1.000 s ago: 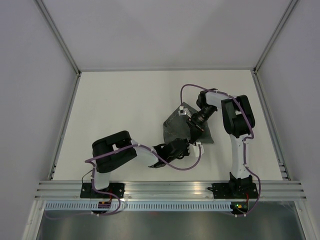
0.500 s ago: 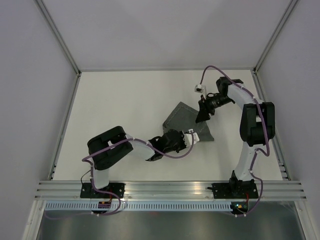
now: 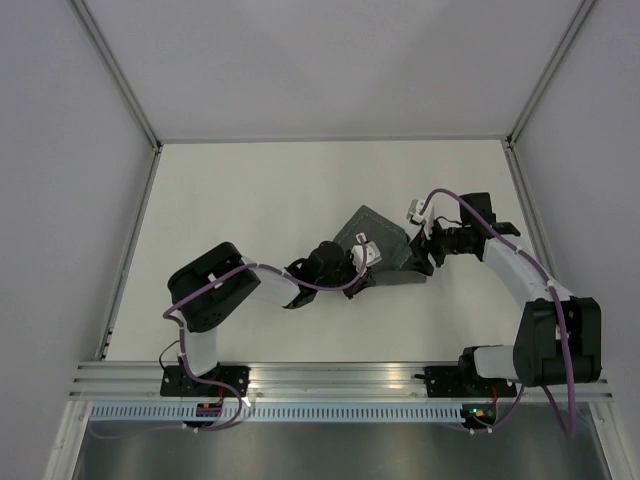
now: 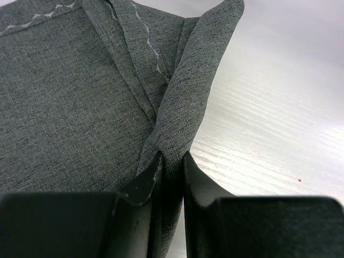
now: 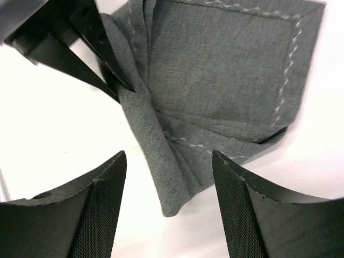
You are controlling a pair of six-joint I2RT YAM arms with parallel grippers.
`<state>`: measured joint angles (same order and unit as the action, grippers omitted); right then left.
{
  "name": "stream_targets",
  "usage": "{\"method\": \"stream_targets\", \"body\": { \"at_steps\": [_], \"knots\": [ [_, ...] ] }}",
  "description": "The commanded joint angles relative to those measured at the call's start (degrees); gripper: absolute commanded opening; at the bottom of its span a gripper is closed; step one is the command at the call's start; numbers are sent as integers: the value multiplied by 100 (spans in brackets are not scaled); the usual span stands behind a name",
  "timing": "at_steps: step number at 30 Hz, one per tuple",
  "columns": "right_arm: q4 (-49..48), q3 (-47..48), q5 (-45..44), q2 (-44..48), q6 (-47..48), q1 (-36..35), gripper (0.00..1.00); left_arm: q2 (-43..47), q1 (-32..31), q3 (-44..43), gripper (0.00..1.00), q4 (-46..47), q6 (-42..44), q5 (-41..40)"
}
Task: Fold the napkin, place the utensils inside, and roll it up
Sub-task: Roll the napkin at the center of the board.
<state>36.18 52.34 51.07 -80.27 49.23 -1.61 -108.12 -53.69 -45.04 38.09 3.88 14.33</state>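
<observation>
Cloth napkin (image 3: 380,232), dark grey with a pale stitched line near its edges, is lying folded in several layers on the white table (image 3: 240,200), right of centre in the overhead view. The left arm is reaching across from the left to the napkin's near edge. The left gripper (image 4: 172,161) is pinching a raised fold of the fabric, its two dark fingers nearly together with cloth filling the narrow gap between them. The pinched fold is standing up from the table in a ridge. The right arm is bending in from the right side. The right gripper (image 5: 167,157) is hovering at the napkin's right edge with its textured fingers spread wide and nothing between them but a view of a loose corner of cloth below. This gripper is not touching the fabric.
</observation>
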Motion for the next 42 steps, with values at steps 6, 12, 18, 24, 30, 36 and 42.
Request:
{"method": "stream_targets", "body": {
  "at_steps": [6,12,18,24,30,36,42],
  "knots": [
    [-2395,-1761,-1625,1320,236,-1437,73,-561,271,-101,2,-1663,-1126,1335],
    [-2975,-2333,-2451,1356,262,-2291,73,-772,368,-260,2,-1743,-1407,1783],
    [-3566,-2825,-3163,1304,490,-2835,72,-939,438,-313,2,-1717,-1592,2143],
    [-3944,-3045,-3419,1137,649,-3038,66,-1097,517,-401,2,-1840,-1653,2469],
    [-3733,-2975,-3498,917,684,-3109,33,-1054,614,-374,4,-1813,-1741,2584],
    [-3110,-2546,-3288,671,509,-3100,15,-668,676,-462,28,-1831,-1970,2470],
    [-2433,-2097,-2788,311,385,-3083,10,26,685,-392,45,-1647,-2189,1943]
  ]
}}
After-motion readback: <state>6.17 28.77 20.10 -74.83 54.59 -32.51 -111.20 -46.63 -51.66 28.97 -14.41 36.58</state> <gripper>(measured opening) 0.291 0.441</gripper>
